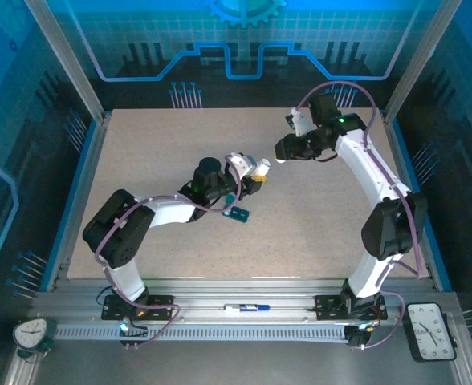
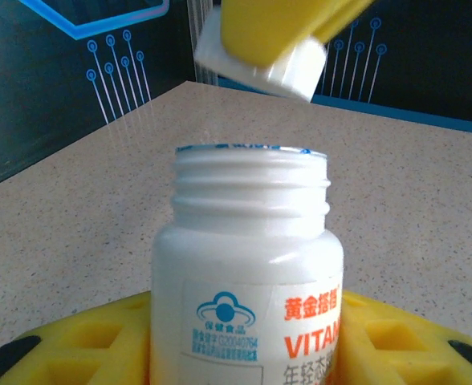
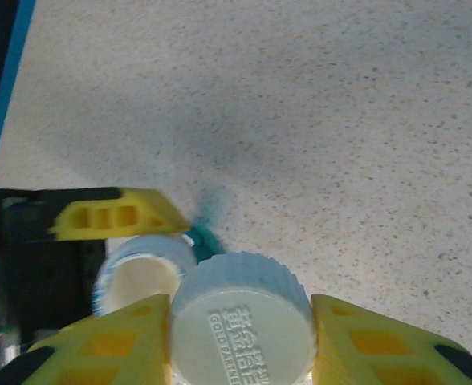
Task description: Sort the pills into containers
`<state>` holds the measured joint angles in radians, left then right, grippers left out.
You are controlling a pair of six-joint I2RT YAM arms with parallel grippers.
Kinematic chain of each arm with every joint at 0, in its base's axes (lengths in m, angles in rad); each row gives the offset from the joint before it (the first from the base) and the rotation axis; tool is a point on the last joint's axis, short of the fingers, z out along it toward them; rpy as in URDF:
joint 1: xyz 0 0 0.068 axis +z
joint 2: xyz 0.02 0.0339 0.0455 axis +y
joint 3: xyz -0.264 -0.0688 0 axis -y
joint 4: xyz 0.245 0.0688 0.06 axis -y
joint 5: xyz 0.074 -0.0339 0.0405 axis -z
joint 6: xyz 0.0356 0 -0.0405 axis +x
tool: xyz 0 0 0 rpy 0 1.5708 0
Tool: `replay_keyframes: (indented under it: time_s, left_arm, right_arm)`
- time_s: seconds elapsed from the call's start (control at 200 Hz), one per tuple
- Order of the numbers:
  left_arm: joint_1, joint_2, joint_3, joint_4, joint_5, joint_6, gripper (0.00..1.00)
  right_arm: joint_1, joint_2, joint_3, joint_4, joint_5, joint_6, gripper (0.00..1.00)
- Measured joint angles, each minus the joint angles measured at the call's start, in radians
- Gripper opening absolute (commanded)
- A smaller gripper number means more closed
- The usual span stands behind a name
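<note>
The pill box (image 1: 238,212) lies flat on the counter (image 1: 316,233), middle of the top view, just below my left hand (image 1: 250,183). That hand is pinching the bottle (image 1: 260,168) by its body, up off the counter near the box, probably so the pills have a short trip down. The open mouth faces my right hand (image 1: 284,150), just to the upper right. That one is pinched on the cap (image 3: 242,321), keeping it clear of the mouth. I reckon the pour is next.
</note>
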<state>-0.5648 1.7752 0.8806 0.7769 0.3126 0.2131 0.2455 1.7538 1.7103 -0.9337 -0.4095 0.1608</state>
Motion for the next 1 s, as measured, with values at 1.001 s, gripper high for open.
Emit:
replay_keyframes:
  time_s: [1.001]
  left_arm:
    - [-0.042,0.143,0.072,0.159,0.025,0.031,0.00]
  right_arm:
    - [0.007,0.067,0.023,-0.106,-0.078,-0.072,0.42]
